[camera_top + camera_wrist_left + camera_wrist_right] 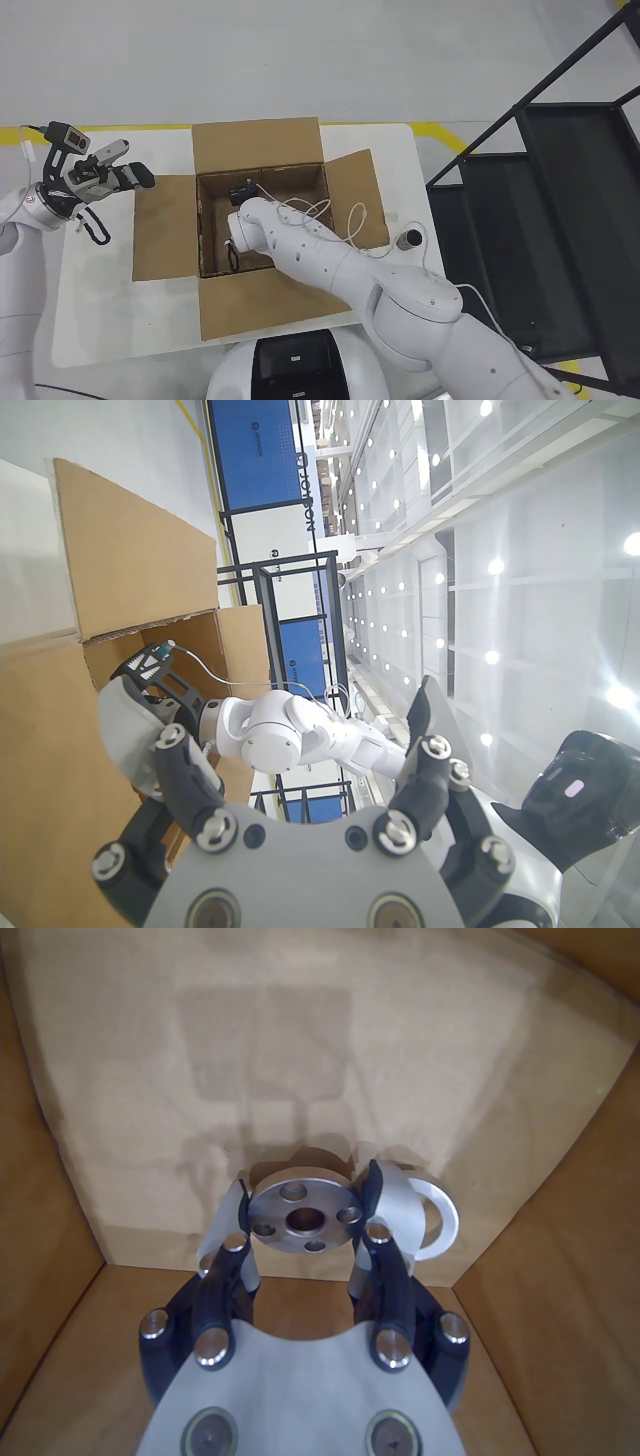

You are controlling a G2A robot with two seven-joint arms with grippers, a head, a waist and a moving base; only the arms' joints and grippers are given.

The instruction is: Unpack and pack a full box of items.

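While we are looking down at the white table point(100, 300), we are counting one brown cardboard box point(255, 145) sitting on it, with all four flaps lying open. Inside it we are counting one round metal disc point(305, 1218) with one big hole in the middle and four little holes around it, and one white ring point(441, 1223). We are counting two grippers too. The right gripper point(306, 1188) is hanging down inside the box and squeezing the metal disc by its rim, one finger on each side. The white ring is sitting just beside one of those fingers. Brown box walls are standing all around this gripper, with bare cardboard showing on every side of the disc. We are not able to tell if the disc is touching the cardboard behind it. The left gripper point(135, 163) is reaching sideways over the table, right up to the box's open left flap, with its fingers spread wide and nothing between them. One grey can-shaped thing point(408, 240) is standing on the table just beside a box flap, close to the right arm. Black metal steps point(540, 200) are standing on the floor beside the table, near that grey thing
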